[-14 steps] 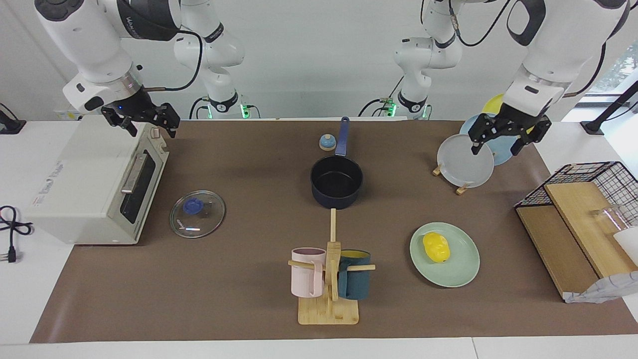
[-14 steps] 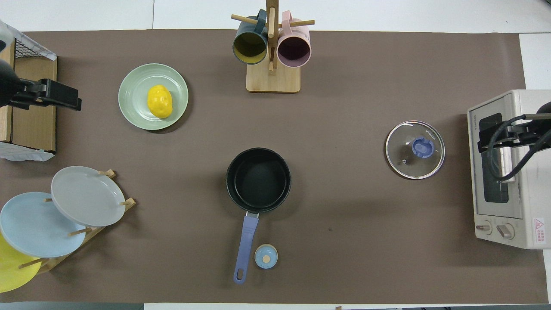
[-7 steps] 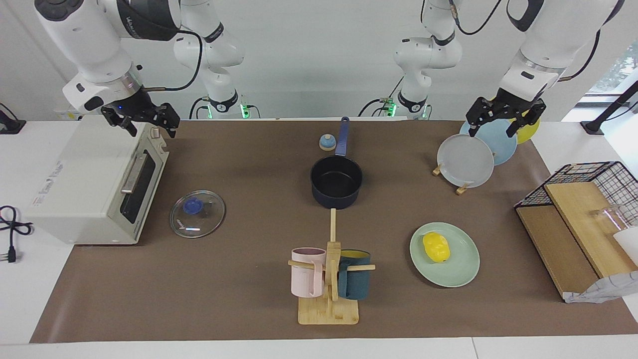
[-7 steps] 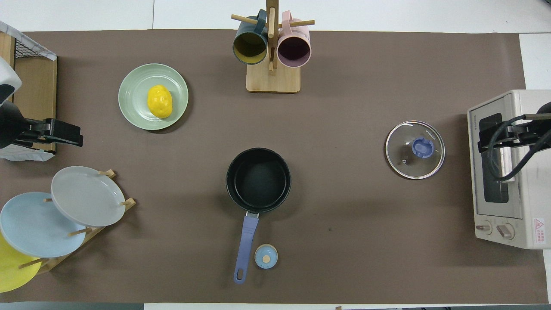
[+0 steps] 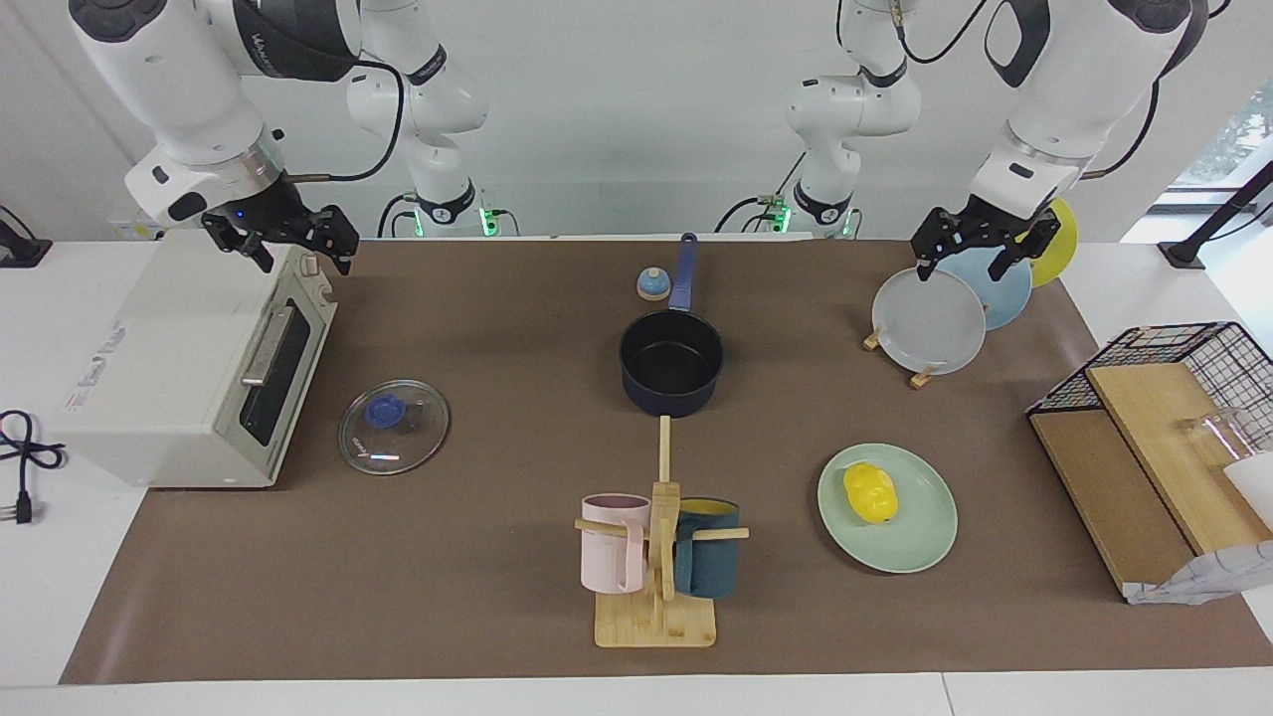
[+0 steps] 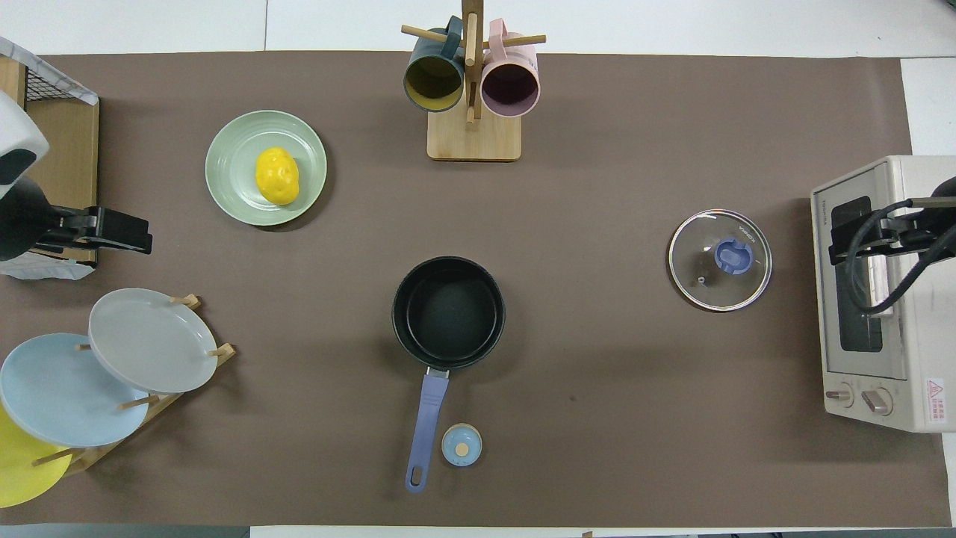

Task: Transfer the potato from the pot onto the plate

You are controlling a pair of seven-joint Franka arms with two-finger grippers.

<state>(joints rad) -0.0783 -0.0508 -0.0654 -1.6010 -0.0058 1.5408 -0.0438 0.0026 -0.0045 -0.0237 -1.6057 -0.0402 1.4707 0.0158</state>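
Observation:
The yellow potato (image 5: 870,492) lies on the mint-green plate (image 5: 920,535), toward the left arm's end of the table; both also show in the overhead view, potato (image 6: 277,175) on plate (image 6: 231,168). The navy pot (image 5: 671,356) stands mid-table, empty, its blue handle (image 6: 426,418) pointing toward the robots. My left gripper (image 5: 980,257) is open and empty, up in the air over the plate rack (image 5: 930,320). My right gripper (image 5: 288,242) is open and empty, waiting over the toaster oven (image 5: 179,358).
The rack holds grey, light blue (image 6: 52,388) and yellow plates. A glass lid (image 5: 394,426) lies in front of the oven. A mug tree (image 5: 658,557) with two mugs stands farther out than the pot. A small blue bell (image 5: 652,284) sits beside the handle. A wire basket (image 5: 1183,378) stands at the left arm's end.
My left gripper has drawn back toward the robots, from beside the grey plate to above the rack. The right arm, potato, plate and pot have not moved.

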